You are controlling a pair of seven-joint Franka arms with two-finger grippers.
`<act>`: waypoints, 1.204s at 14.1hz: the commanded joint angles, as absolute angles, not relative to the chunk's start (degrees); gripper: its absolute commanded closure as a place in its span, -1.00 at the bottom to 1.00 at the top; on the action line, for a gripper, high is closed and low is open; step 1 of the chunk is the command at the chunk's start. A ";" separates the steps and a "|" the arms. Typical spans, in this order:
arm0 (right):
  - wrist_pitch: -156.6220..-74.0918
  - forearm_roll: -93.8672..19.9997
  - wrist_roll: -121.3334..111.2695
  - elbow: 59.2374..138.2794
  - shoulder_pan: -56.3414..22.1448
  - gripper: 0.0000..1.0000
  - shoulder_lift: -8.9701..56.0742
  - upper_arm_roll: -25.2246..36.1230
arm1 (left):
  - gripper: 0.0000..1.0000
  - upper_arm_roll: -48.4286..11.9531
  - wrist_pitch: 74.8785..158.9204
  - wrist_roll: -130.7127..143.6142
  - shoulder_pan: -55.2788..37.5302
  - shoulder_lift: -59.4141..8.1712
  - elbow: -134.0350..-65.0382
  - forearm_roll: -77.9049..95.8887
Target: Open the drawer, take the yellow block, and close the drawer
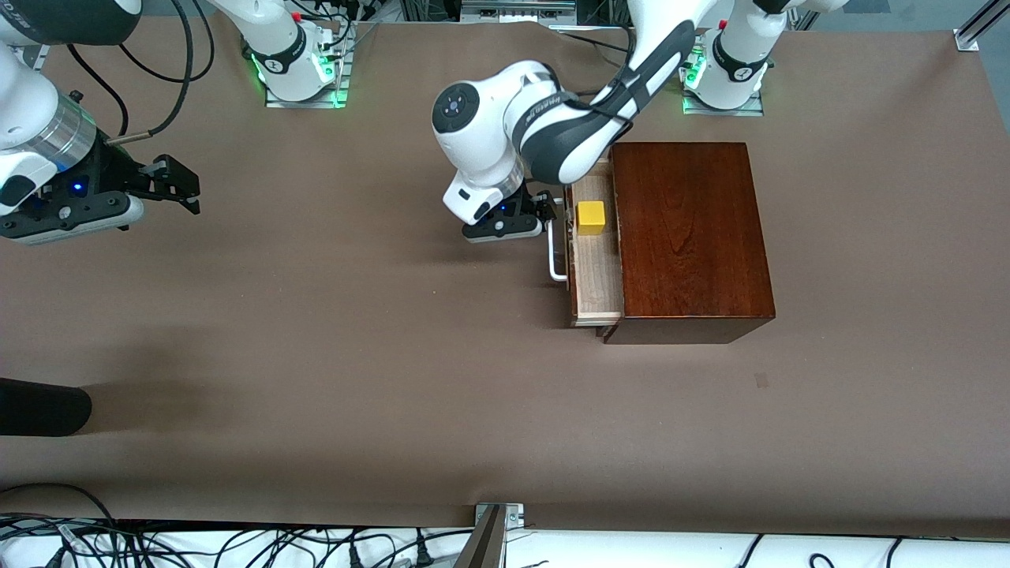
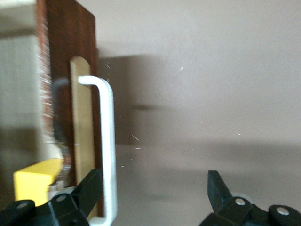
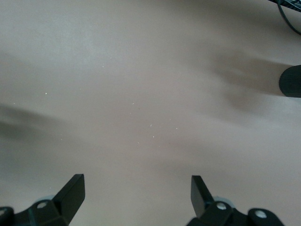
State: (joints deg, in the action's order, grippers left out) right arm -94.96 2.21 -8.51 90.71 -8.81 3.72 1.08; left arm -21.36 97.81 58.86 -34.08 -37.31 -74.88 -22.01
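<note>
I have the dark wood drawer pulled out, exposing the small yellow block inside. My left gripper hovers open-jawed beside its white bar handle; the right gripper waits, jaws wide.

yellow block, red-brown box, white handle

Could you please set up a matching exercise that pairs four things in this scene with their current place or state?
Things:
1. yellow block
2. drawer
3. left tool
4. right tool

Places or states:
A. open, over bare table at the right arm's end
B. pulled partly out of the wooden box
C. open, at the white handle
D. lying in the pale drawer interior

Pairs: 1-D, 2-B, 3-C, 4-A
</note>
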 commanded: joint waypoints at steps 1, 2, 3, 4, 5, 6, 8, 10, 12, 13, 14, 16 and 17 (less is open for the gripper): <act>-94.83 2.20 -8.61 89.91 -8.35 -1.00 3.96 0.79 | -1.00 -20.92 92.48 52.23 -31.74 -28.94 -75.06 -18.21; -94.83 2.20 -8.61 90.09 -8.35 -1.00 3.96 0.79 | -1.00 -21.09 90.46 50.73 -29.55 -26.48 -75.06 -17.32; -94.83 2.11 -8.61 90.09 -8.35 -1.00 3.96 0.79 | -1.00 -21.09 88.35 48.28 -27.10 -24.02 -75.06 -15.66; -94.83 2.11 -8.61 89.91 -8.35 -1.00 3.96 0.79 | -1.00 -21.01 85.98 44.51 -23.76 -21.56 -75.15 -13.64; -94.83 2.20 -8.61 89.91 -8.35 -1.00 3.96 0.79 | -1.00 -21.09 84.22 41.08 -20.42 -19.79 -75.15 -12.14; -94.83 2.20 -8.61 90.09 -8.35 -1.00 3.96 0.79 | -1.00 -21.09 82.89 37.74 -16.91 -18.38 -75.06 -9.87; -94.83 2.20 -8.61 90.09 -8.35 -1.00 3.96 0.79 | -1.00 -21.09 80.61 27.92 -9.09 -15.57 -75.15 -6.08; -94.83 2.20 -8.61 90.09 -8.61 -1.00 3.96 0.79 | -1.00 -20.31 80.33 17.02 -3.54 -14.07 -75.67 -4.84; -94.83 2.11 -8.61 90.09 -8.88 -1.00 3.96 0.62 | -1.00 -16.64 81.03 11.44 -1.24 -11.96 -78.55 -4.14; -94.83 1.85 -8.61 90.09 -9.05 -1.00 3.96 0.27 | -1.00 -13.13 82.95 8.73 -1.23 -9.95 -80.84 -1.87; -94.83 0.89 -8.53 90.09 -9.75 -1.00 4.04 0.09 | -1.00 -10.31 85.67 5.48 -1.14 -7.15 -84.95 -0.37; -94.04 0.87 -8.00 90.35 -14.65 -1.00 4.13 -0.09 | -1.00 -6.43 90.59 2.12 -1.14 -1.69 -92.08 0.00; -93.87 0.88 -8.78 89.92 -16.77 -1.00 4.39 -0.09 | -1.00 -5.37 92.01 2.54 -1.14 -0.10 -93.85 0.00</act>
State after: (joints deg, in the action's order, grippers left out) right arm -94.82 1.02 -8.68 90.73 -12.51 4.02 -0.04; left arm -7.36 87.68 4.33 -1.12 -7.90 -84.72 -1.37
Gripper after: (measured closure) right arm 0.000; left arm 0.000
